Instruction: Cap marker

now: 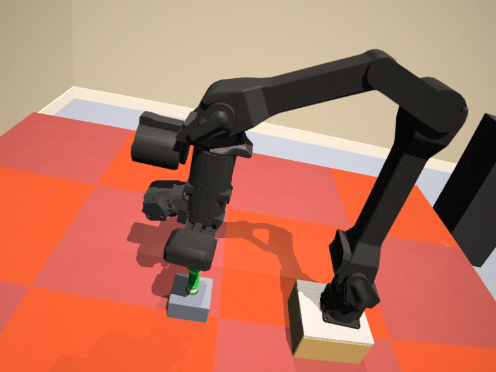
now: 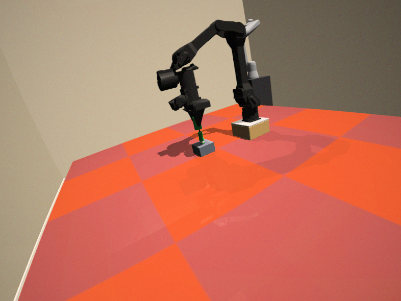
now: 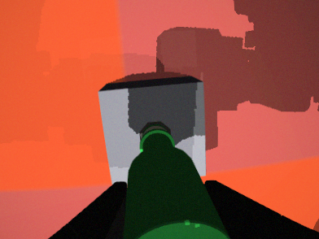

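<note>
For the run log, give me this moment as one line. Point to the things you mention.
tool (image 1: 195, 268) (image 2: 198, 128) (image 3: 165, 193): shut on cap (image 2: 196, 124) (image 3: 168, 199) | cap: above marker (image 1: 193, 280) (image 2: 200, 135) (image 3: 158, 137), not seated | marker: upright in holder block (image 1: 188, 312) (image 2: 203, 149) (image 3: 115, 134)
</note>
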